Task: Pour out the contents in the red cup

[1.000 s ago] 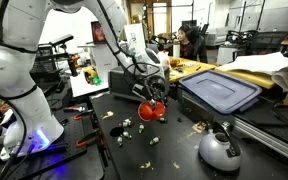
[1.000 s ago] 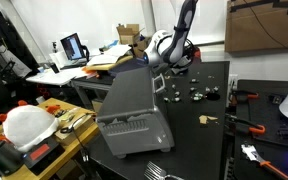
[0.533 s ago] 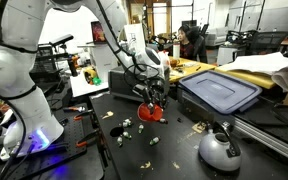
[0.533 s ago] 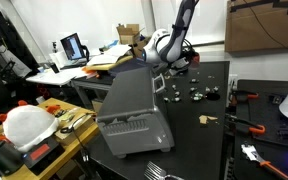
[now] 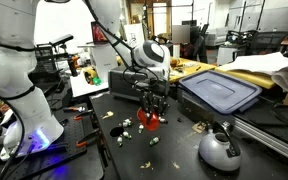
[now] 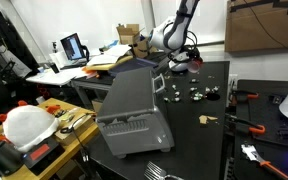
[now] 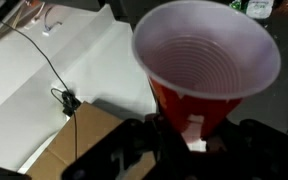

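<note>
Rotated since a second ago, we are holding our end effector (image 5: 150, 110) closed around the red cup (image 5: 150, 121), low over the dark bench (image 5: 174, 152), with pale pieces (image 5: 127, 124) lying scattered beside it.

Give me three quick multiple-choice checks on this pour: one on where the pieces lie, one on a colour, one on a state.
1. Where do the pale pieces lie?
A. on the black table
B. in a bowl
C. on a plate

2. What colour is the inside of the red cup in the wrist view?
A. black
B. whitish
C. green

3. What is the hand doing?
A. open above the cup
B. shut on the cup
C. lying flat on the table

Answers:
1 A: the pieces are scattered on the dark tabletop in both exterior views.
2 B: the ribbed inside looks pale above the red wall.
3 B: the wrist view shows the cup's lower part clamped between the fingers.
</note>
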Action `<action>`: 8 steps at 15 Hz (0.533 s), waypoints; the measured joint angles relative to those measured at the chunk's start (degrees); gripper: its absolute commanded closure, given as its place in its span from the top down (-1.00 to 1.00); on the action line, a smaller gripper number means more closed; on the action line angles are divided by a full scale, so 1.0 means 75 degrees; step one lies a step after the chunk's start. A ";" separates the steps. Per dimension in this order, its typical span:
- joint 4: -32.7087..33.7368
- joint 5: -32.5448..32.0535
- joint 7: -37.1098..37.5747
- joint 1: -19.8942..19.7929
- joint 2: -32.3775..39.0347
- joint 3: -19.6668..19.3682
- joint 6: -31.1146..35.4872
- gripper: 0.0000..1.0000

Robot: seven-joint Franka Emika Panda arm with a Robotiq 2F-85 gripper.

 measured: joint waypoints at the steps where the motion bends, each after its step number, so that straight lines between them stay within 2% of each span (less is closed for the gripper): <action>1: -0.0121 0.0275 -0.0165 -0.0107 -0.0108 -0.0072 0.0327 -0.85; 8: -0.0896 0.2736 -0.1915 -0.0502 -0.0394 -0.0475 0.2735 -0.85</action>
